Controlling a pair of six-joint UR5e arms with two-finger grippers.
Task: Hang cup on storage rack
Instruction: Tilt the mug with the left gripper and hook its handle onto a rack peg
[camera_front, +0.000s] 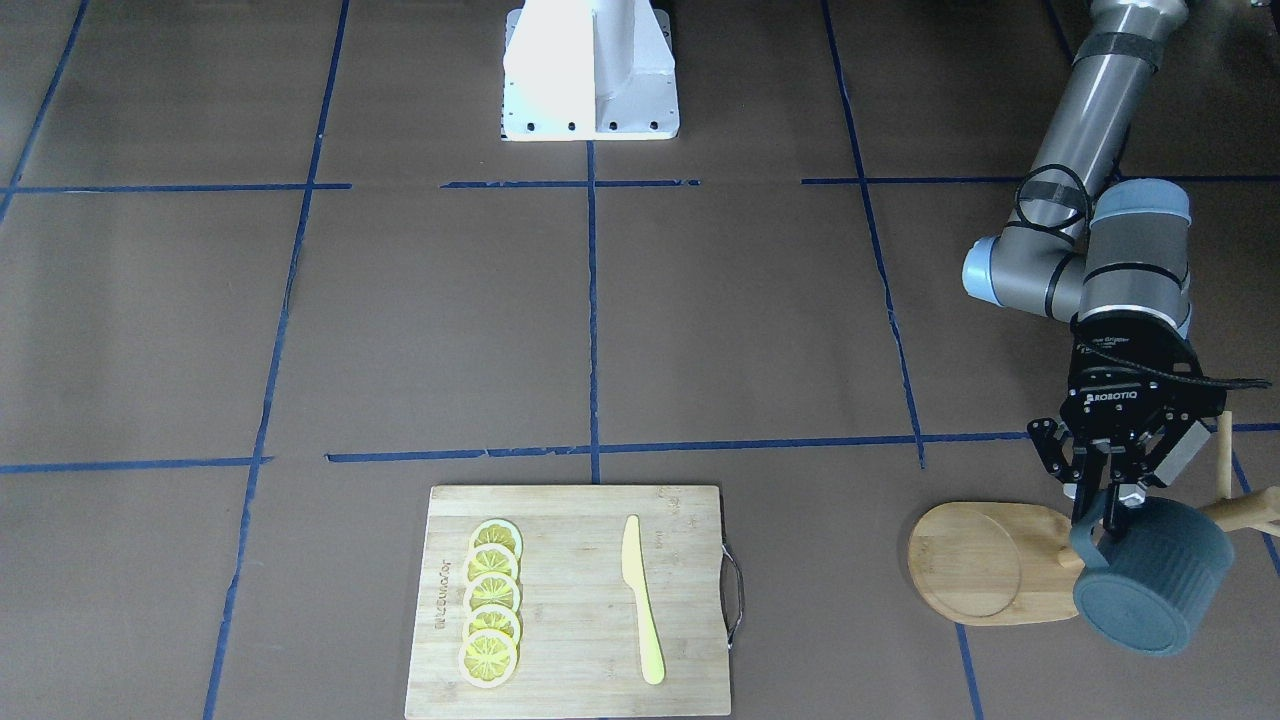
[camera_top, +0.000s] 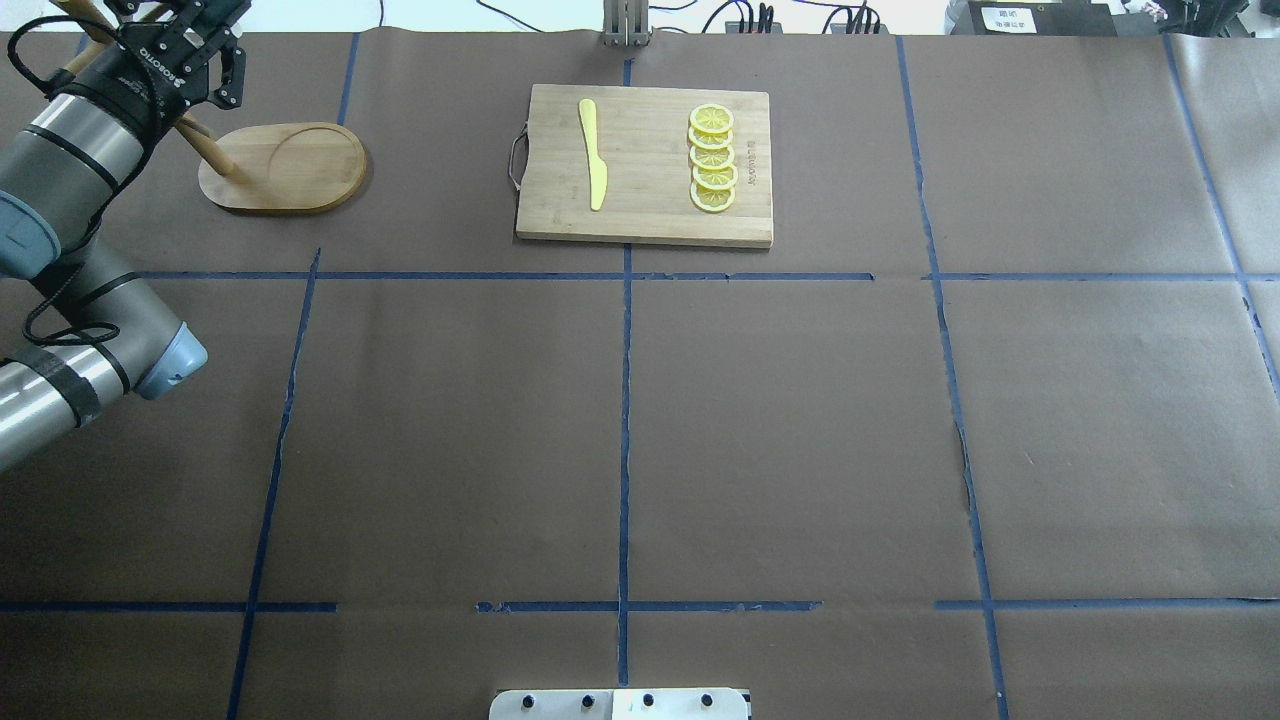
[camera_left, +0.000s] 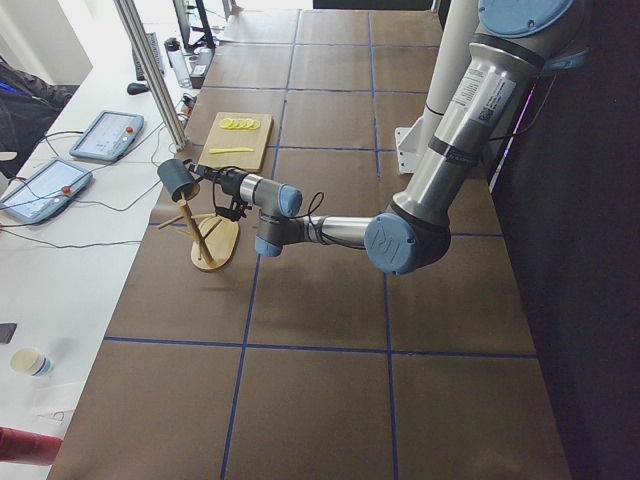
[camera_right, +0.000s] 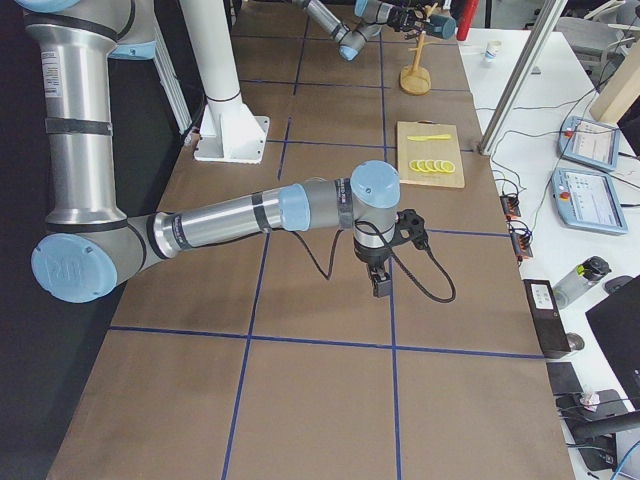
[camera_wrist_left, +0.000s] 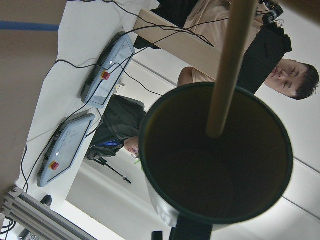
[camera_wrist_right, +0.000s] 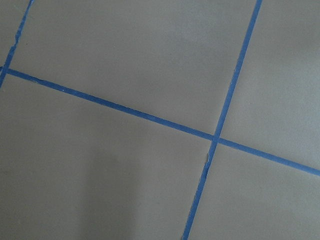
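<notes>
1. The rack (camera_front: 985, 560) has its base leftmost in the front view.
2. The left gripper (camera_front: 1108, 505) pinches the cup (camera_front: 1160, 575) by its handle, jaws narrow.
3. The cup hangs tilted just below, with a peg (camera_front: 1245, 508) reaching into its open mouth (the mouth goes over it).
4. The right gripper (camera_right: 381, 288) is well apart, open and empty.

The left arm (camera_front: 1095, 110) is silver-grey with pale-blue joint caps (camera_front: 1140, 200) and a black tool (camera_front: 1108, 515) (marked ROBOTIQ).

Blue-grey ribbed cup (camera_front: 1160, 578), light wooden storage rack (camera_front: 960, 562), yellow knife (camera_front: 641, 600)
</notes>
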